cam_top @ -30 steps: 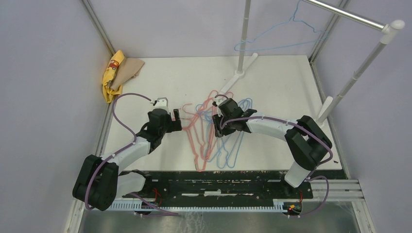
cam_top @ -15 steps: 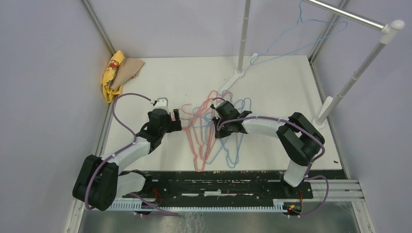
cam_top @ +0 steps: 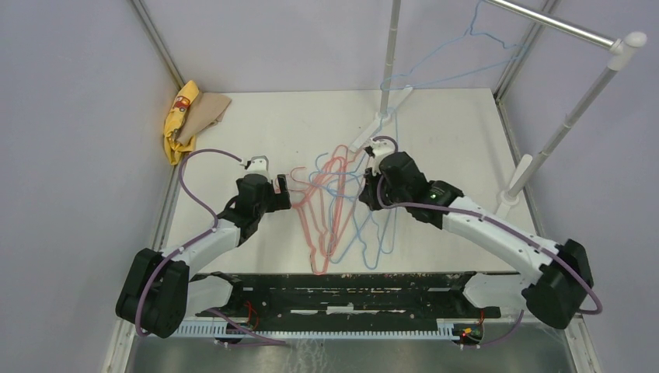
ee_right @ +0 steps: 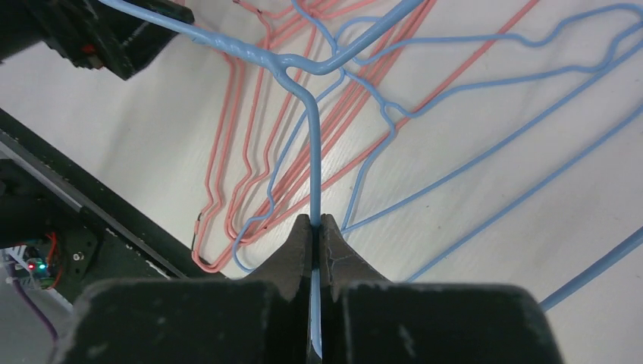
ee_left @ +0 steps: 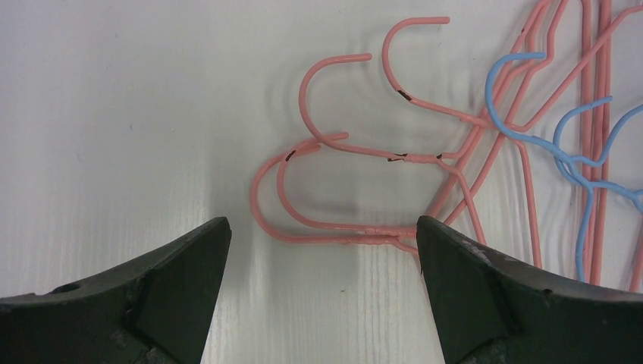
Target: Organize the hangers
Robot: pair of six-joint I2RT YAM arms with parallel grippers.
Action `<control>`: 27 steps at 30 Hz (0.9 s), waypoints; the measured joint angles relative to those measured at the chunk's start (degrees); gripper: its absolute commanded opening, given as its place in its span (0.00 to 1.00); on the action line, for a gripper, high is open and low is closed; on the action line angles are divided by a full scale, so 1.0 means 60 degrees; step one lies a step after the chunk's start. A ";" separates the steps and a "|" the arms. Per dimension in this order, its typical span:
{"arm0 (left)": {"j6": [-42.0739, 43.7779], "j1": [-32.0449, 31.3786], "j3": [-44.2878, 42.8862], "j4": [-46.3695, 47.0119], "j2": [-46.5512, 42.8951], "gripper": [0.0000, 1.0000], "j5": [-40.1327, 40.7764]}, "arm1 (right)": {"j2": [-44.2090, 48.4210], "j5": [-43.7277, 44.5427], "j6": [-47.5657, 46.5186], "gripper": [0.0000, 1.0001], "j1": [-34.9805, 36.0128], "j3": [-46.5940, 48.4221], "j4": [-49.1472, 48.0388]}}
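Note:
Several pink hangers and light blue hangers lie tangled mid-table. My right gripper hovers over the pile's far right side. In the right wrist view, the right gripper is shut on a shoulder wire of a blue hanger, whose shoulders spread above the pile. My left gripper stands open just left of the pile. In the left wrist view, pink hooks lie just beyond the left gripper, with nothing between the jaws. Another blue hanger hangs from the rack bar.
White rack poles rise at the back and right, their feet on the table. A yellow cloth and a tan cloth lie in the far left corner. A black rail runs along the near edge.
My right gripper has closed on the blue hanger's shoulder wire and its arm has swung out to the right. The hanging blue hanger sways. The left arm has stayed put.

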State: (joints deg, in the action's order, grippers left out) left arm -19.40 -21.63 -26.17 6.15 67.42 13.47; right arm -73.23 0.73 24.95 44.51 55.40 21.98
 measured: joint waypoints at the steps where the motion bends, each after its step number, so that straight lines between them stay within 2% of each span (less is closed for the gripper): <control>1: 0.0004 0.0000 0.0000 0.0000 0.0000 0.99 0.0000 | 0.0346 0.0062 -0.0007 0.01 0.0000 0.0029 0.0109; 8: 0.0000 0.0000 0.0000 0.0007 0.0000 0.99 -0.0007 | 0.2113 0.0984 0.0095 0.01 0.0000 0.0102 0.1064; 17: 0.0000 0.0000 0.0004 0.0029 0.0004 0.99 -0.0015 | 0.4350 0.4120 0.0277 0.01 -0.0025 -0.0080 0.1453; 27: 0.0000 0.0000 0.0004 0.0029 0.0000 0.99 -0.0015 | 0.4408 0.6138 -0.0393 0.01 -0.0200 0.0127 0.0692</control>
State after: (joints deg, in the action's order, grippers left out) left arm -19.40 -21.63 -26.15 6.33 67.42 13.39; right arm -46.78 37.56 22.59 43.31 56.16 26.13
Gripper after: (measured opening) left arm 0.990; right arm 0.023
